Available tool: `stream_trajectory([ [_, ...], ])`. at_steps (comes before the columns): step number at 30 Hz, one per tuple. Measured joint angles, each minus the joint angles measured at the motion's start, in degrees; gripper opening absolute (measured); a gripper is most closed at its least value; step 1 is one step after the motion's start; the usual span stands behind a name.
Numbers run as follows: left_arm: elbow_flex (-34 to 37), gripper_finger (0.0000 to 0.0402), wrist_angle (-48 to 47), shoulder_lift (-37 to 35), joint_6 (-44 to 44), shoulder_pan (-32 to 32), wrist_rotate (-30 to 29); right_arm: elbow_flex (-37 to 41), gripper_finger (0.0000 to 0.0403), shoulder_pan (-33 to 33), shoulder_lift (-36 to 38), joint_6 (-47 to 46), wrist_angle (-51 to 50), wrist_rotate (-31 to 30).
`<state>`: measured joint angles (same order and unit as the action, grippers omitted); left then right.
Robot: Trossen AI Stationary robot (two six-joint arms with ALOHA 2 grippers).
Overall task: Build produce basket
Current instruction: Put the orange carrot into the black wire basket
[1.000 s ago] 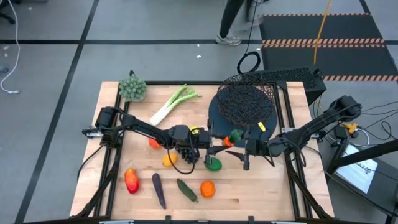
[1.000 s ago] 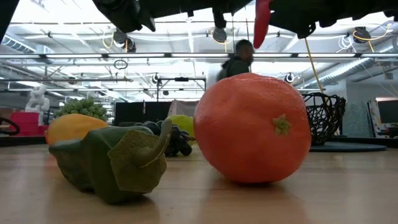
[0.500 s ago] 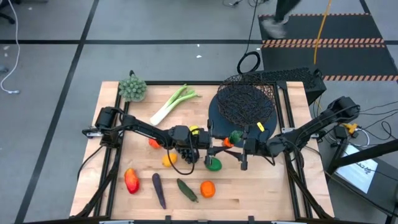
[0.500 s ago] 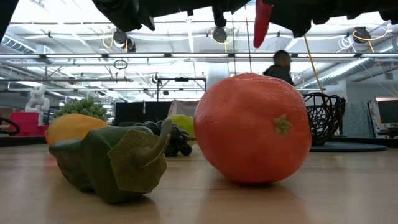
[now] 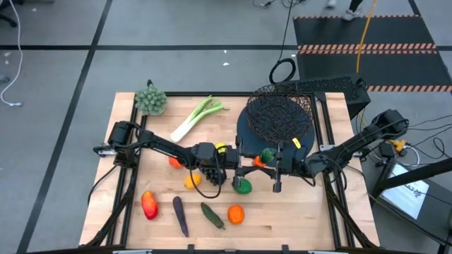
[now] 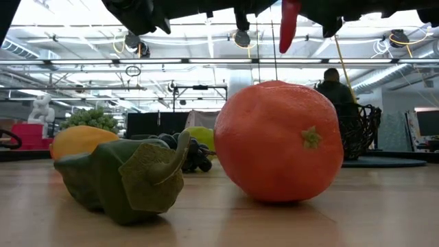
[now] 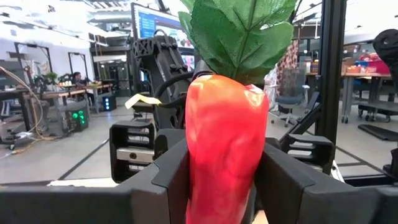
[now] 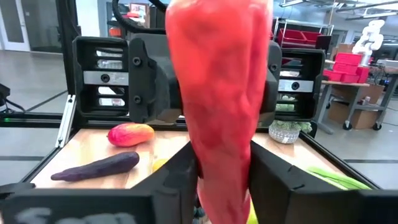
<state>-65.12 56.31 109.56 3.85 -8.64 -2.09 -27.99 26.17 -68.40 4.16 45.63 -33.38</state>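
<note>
You have the orange-red toy carrot (image 7: 227, 149) with its green leafy top held in the air at the middle of the pale wooden surface (image 5: 296, 219), just near of the black wire-mesh basket (image 5: 277, 116). Both grippers meet on it: the left gripper (image 5: 240, 164) has its jaws pinching the carrot's body from both sides, and the right gripper (image 5: 272, 169), facing it, has its jaws closed against the same carrot. The basket sits on its round dark disc at the far right of the surface.

Below the grippers a green lime (image 5: 243, 186) lies on the surface, with dark grapes (image 5: 210, 175) and a yellow lemon (image 5: 191, 180) to its left, under the left arm. Nearer to you lie a round orange (image 5: 235, 214), a dark green cucumber (image 5: 212, 215), a purple eggplant (image 5: 181, 215) and a red-yellow pepper (image 5: 149, 204), from right to left. A white-green leek (image 5: 195, 117) lies at the far middle, and a grey-green bushy clump (image 5: 150, 100) stands at the far left corner.
</note>
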Motion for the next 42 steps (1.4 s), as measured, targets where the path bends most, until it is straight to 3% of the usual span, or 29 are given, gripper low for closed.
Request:
stream_trajectory([
  [4, 0.0, 0.0201, -2.45, -0.39, 0.16, -0.07, -0.68, 0.0, 0.0094, 0.12, 0.06, -0.34, -0.84, 0.24],
  [11, 0.0, 0.0296, -20.69, -7.59, 5.51, -0.51, -5.36, 0.02, 0.0104, 1.19, 2.72, -0.79, -3.21, 0.16],
  [16, -0.05, 0.0326, -33.72, -13.06, 5.93, -0.66, -10.16, 0.02, 0.0102, 1.18, 5.9, -7.11, -10.38, -0.38],
  [22, -0.02, 0.0307, -44.16, -15.21, 3.92, -0.33, -10.44, 0.02, 0.0101, 0.28, 8.69, -12.9, -17.2, -2.87],
  [32, -0.02, 0.0258, -45.1, -13.61, 1.6, 1.06, -6.99, 0.02, 0.01, -3.24, 9.34, -14.47, -20.25, -2.8],
  [36, 0.07, 0.0241, -48.53, -15.66, 1.72, 1.07, -6.99, 0.02, 0.01, -6.13, 11.41, -15.16, -20.38, -2.47],
  [42, -0.02, 0.0213, -56.18, -21.09, 0.95, 1.07, -7.23, -0.57, 0.01, -13.68, 16.05, -9.0, -21.43, -1.12],
])
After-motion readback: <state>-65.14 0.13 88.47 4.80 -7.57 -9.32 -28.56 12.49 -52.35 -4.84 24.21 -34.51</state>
